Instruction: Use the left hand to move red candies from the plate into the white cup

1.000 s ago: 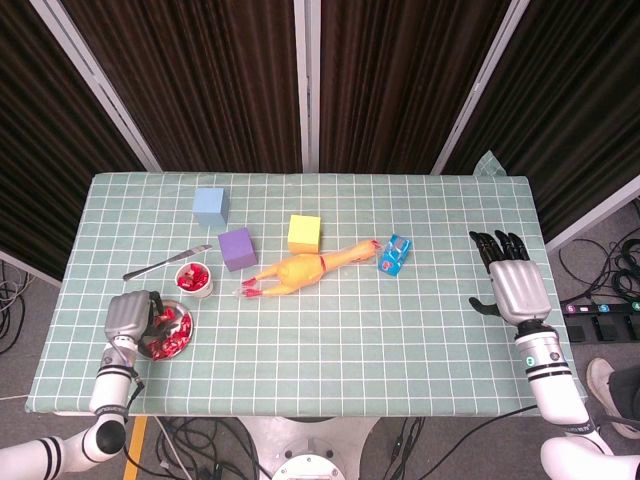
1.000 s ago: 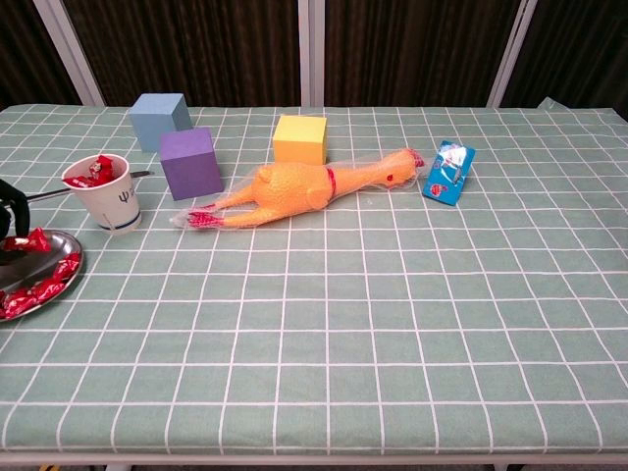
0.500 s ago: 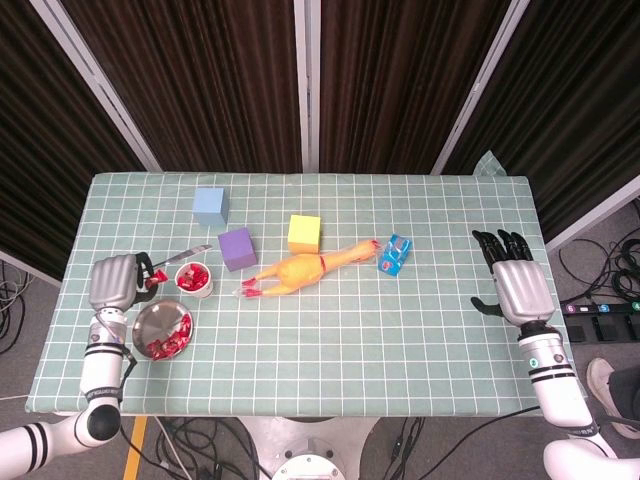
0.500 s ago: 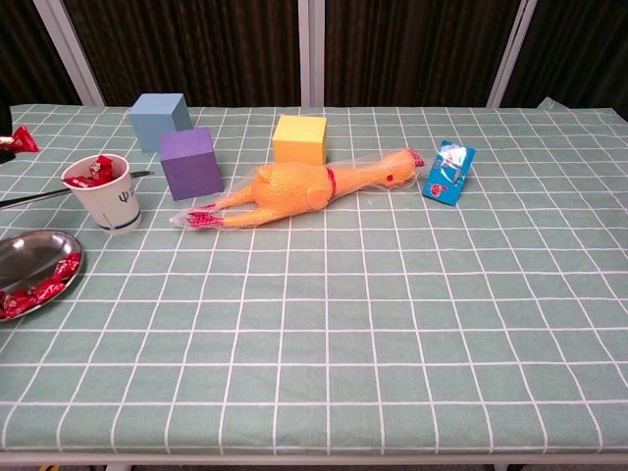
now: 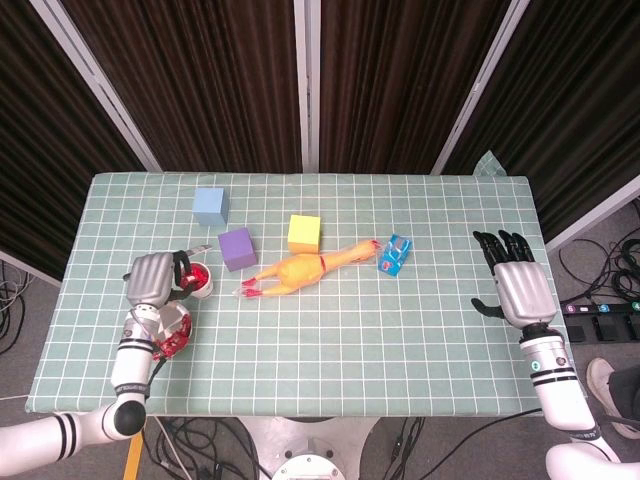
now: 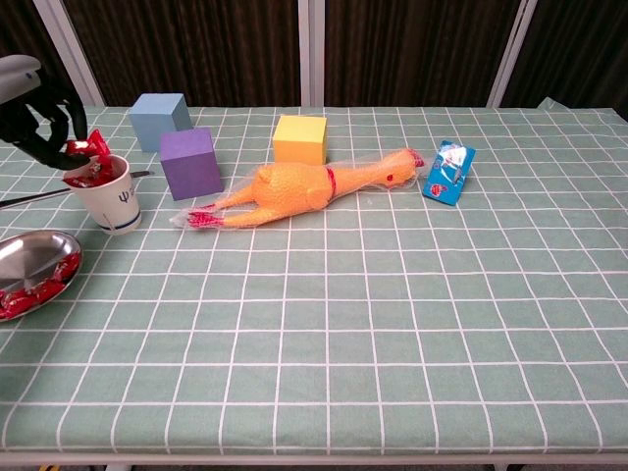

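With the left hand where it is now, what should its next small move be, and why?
Probably part the fingers and let go. The left hand holds a red candy right above the white cup's rim, and the cup already holds candies, so it should drop in.

Red candies [image 6: 37, 290], white cup [image 6: 112, 203], green white-checked tablecloth [image 6: 392, 294], purple cube [image 6: 191, 163], yellow cube [image 6: 300, 139].

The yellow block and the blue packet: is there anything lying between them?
Yes, the rubber chicken's head end lies between the yellow block and blue packet; both views show it.
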